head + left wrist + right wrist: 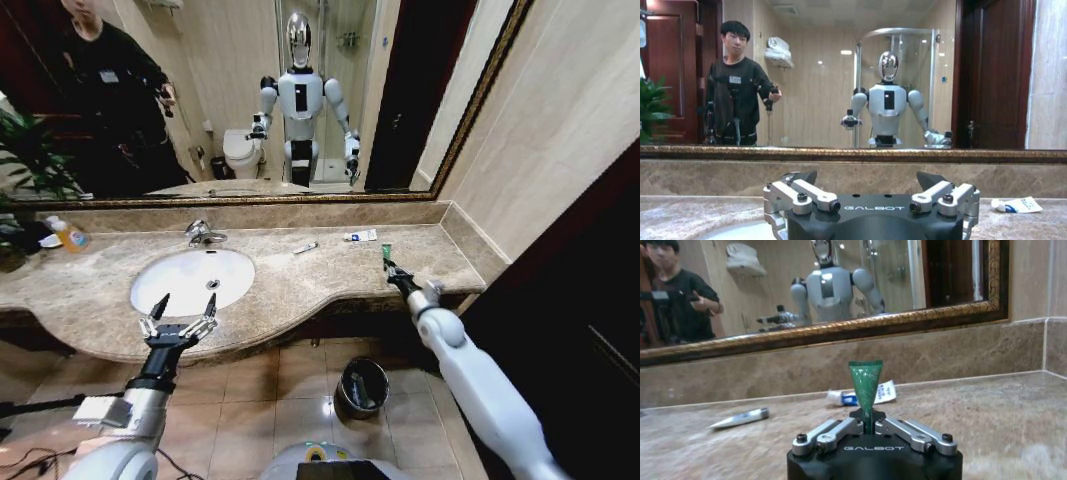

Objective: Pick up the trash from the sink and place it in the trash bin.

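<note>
The white oval sink (190, 280) sits in the beige marble counter, with a chrome tap (205, 235) behind it. My left gripper (180, 318) (867, 180) hangs open over the sink's front rim, holding nothing. My right gripper (390, 270) (865, 422) is above the counter's right part, shut on a small green tube (385, 252) (865, 382) that stands upright between its fingers. Two more pieces of trash lie on the counter near the mirror: a thin white tube (306, 247) (740, 418) and a white-and-blue tube (361, 236) (888, 390) (1017, 205). The trash bin (362, 385) stands on the floor below the counter.
An orange-liquid bottle (70, 236) stands at the counter's far left beside a plant (25, 160). A large framed mirror (250, 100) runs along the back wall. A dark door panel (590, 300) closes off the right side. Tiled floor lies open around the bin.
</note>
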You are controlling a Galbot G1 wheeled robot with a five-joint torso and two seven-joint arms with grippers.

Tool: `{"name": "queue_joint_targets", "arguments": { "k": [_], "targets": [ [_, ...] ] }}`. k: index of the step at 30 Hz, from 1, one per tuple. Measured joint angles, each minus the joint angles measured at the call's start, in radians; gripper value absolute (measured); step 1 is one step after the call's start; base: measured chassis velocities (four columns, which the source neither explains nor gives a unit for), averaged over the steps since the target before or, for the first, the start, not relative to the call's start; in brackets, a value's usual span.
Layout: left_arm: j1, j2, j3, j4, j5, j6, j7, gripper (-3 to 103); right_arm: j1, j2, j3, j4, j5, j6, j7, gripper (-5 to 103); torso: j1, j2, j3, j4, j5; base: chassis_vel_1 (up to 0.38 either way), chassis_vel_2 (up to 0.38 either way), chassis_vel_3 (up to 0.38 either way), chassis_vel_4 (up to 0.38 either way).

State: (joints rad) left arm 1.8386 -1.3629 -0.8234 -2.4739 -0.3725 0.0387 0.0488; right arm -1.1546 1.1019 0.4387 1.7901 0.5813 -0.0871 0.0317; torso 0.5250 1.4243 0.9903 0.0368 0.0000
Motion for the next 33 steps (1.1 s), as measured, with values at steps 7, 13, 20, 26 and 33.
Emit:
{"name": "queue_joint_targets", "arguments": {
  "k": [7, 13, 20, 26, 33],
  "targets": [
    [0.0, 0.0, 0.0, 0.0, 0.0, 0.0, 0.0, 100, -0.162, 0.091, 0.026, 0.048, -0.108, 0.098, -0.003, 3, 0.0, 0.0, 0.0, -0.0001, -0.0003, 0.0, 0.0, 0.0, 0.0],
    [0.0, 0.0, 0.0, 0.0, 0.0, 0.0, 0.0, 100, -0.237, 0.172, 0.023, -0.002, -0.253, 0.173, -0.021, 3, 0.0, 0.0, 0.0, 0.0, -0.0001, 0.0, 0.0, 0.0, 0.0],
    [0.0, 0.0, 0.0, 0.0, 0.0, 0.0, 0.0, 100, -0.278, 0.249, 0.002, -0.103, -0.319, 0.183, -0.038, 3, 0.0, 0.0, 0.0, -0.0001, -0.0002, 0.0, 0.0, 0.0, 0.0],
    [0.0, 0.0, 0.0, 0.0, 0.0, 0.0, 0.0, 100, -0.273, 0.259, -0.009, -0.168, -0.327, 0.149, -0.026, 3, 0.0, 0.0, 0.0, 0.0, -0.0002, 0.0, 0.0, 0.0, 0.0],
    [0.0, 0.0, 0.0, 0.0, 0.0, 0.0, 0.0, 100, -0.259, 0.254, 0.006, -0.274, -0.382, 0.125, -0.042, 3, 0.0, 0.0, 0.0, 0.0, -0.0001, 0.0, 0.0, 0.0, 0.0]
  ]
}}
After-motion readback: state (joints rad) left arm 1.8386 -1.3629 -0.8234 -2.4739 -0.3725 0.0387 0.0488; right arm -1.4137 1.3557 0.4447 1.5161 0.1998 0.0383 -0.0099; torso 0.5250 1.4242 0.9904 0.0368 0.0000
